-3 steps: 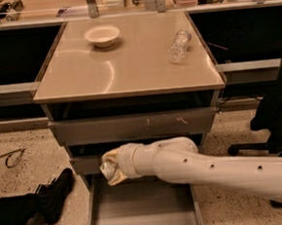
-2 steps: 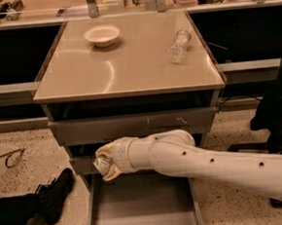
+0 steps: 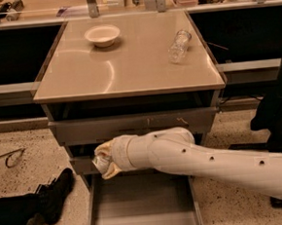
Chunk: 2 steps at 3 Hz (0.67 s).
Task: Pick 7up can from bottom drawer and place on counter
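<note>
Bottom drawer (image 3: 144, 209) pulled open, floor bare. Gripper (image 3: 105, 161) above its back left corner, fingers clamped on the 7up can (image 3: 99, 163), held clear of the tray. Counter (image 3: 128, 69) behind: white bowl (image 3: 103, 35) back left, plastic bottle (image 3: 179, 46) lying at right.

The arm (image 3: 208, 160) is a thick, smooth tube in glossy off-white, widening to a rounded bulge at one joint and narrowing through a ringed collar at the wrist. Small dark round dots, like recessed screw holes, run in a loose line along its shell. The gripper (image 3: 103, 161), above the back of the open drawer (image 3: 143, 207) and just in front of the cabinet, is darker and yellower than the arm, and its cream fingers (image 3: 107, 149) look soft-edged and slightly worn, closed round the can (image 3: 100, 162).
</note>
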### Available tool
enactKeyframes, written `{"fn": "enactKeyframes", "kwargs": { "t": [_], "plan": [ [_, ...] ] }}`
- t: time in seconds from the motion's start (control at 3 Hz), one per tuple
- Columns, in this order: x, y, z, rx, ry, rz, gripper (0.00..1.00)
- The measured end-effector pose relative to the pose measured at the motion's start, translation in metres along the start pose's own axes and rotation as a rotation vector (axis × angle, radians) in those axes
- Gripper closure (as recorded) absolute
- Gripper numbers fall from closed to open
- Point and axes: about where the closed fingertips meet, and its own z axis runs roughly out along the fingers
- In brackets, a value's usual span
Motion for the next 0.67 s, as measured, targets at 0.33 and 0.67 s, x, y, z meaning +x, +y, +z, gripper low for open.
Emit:
{"fn": "enactKeyframes", "kwargs": {
  "t": [0.33,0.67],
  "plan": [
    [-0.044,-0.072,-0.015,0.013,-0.036,-0.07,1.0],
    [-0.088,-0.149,-0.032,0.026,-0.09,-0.131,1.0]
  ]
}}
